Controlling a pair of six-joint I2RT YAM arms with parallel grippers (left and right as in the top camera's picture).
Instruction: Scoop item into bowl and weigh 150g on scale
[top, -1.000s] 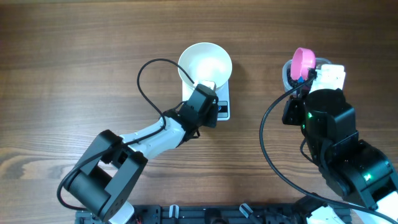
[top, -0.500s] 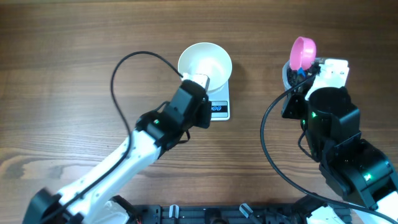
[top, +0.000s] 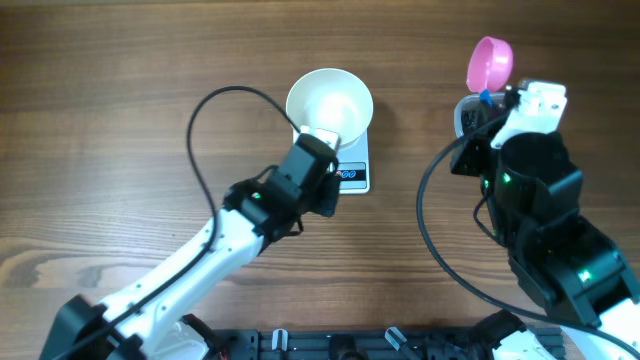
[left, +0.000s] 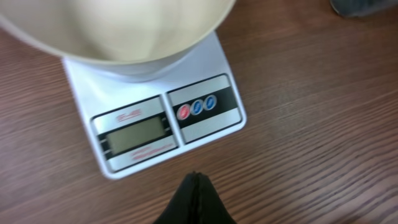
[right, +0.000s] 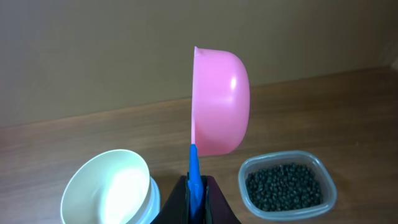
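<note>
The white bowl (top: 330, 105) stands on the white scale (top: 352, 176), whose display and buttons (left: 149, 124) face my left gripper (left: 196, 179). That gripper is shut with nothing in it, and its tip hangs just off the scale's display edge (top: 327, 198). My right gripper (right: 196, 186) is shut on the blue handle of the pink scoop (right: 217, 102). The scoop's cup is turned on its side, high above the table (top: 490, 62). The item, tiny black beads (right: 285, 185), lies in a clear tub below and to the right of the scoop. The bowl (right: 109, 186) looks empty.
The clear tub (top: 467, 116) is half hidden under my right arm in the overhead view. Black cables loop over the wooden table (top: 120, 120) beside each arm. A black rail runs along the near edge.
My right gripper has carried the pink scoop up and away from the tub. My left arm has lifted its tip up from the scale's display.
</note>
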